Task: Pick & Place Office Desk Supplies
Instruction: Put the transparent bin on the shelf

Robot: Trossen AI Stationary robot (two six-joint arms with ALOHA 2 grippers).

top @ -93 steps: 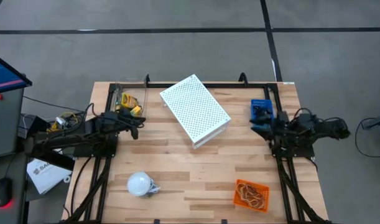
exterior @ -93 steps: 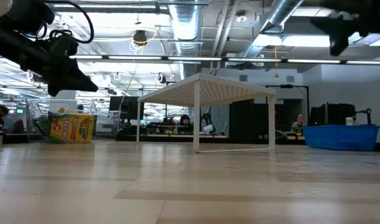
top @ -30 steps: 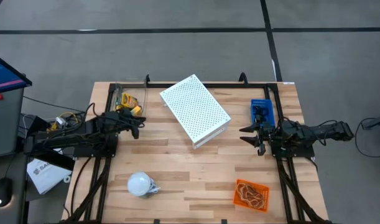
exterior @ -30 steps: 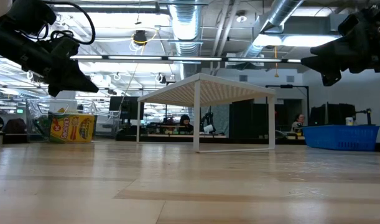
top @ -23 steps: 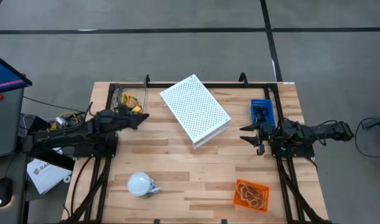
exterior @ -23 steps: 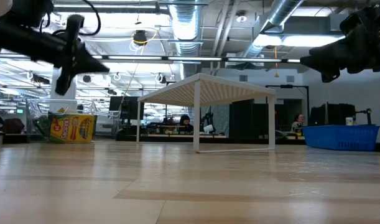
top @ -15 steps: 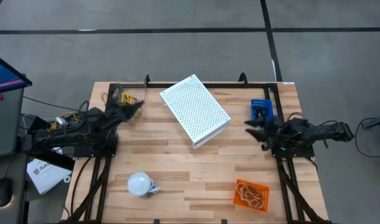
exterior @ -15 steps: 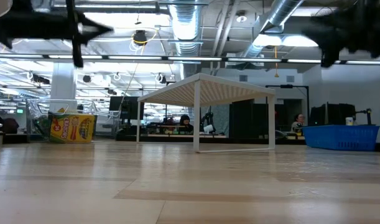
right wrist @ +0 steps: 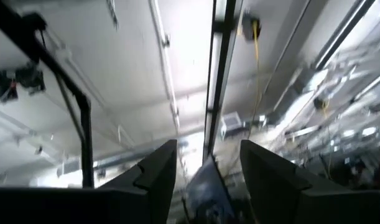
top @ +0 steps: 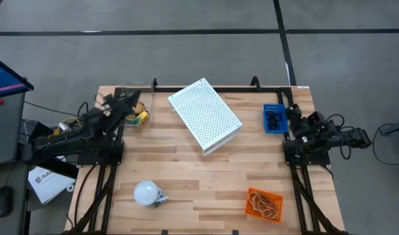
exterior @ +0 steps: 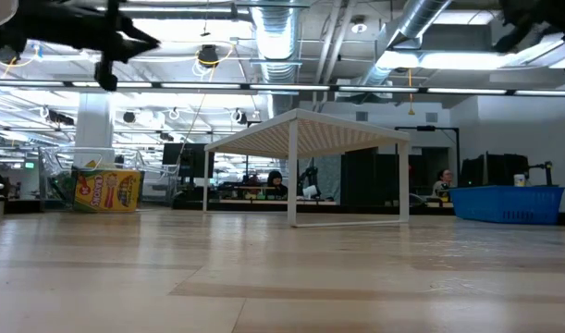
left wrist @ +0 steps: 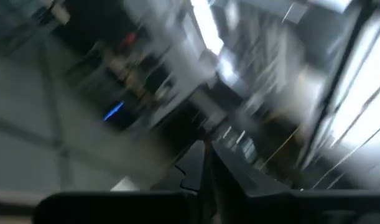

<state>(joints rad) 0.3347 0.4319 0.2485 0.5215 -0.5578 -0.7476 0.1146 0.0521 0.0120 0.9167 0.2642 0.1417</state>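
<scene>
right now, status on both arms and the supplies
Left end effector shut, empty, above crayon box. Right end effector open, empty, raised by blue bin. Both arms moved up.

Crayon boxes (top: 136, 111) lie left of the perforated box (top: 204, 115).

A wooden table (top: 186, 176) stands on a grey floor (top: 186, 52) crossed by dark lines, while beyond it silver ceiling ducts (exterior: 421, 28), strip lights (exterior: 264, 88) and distant desks fill an open workspace.
</scene>
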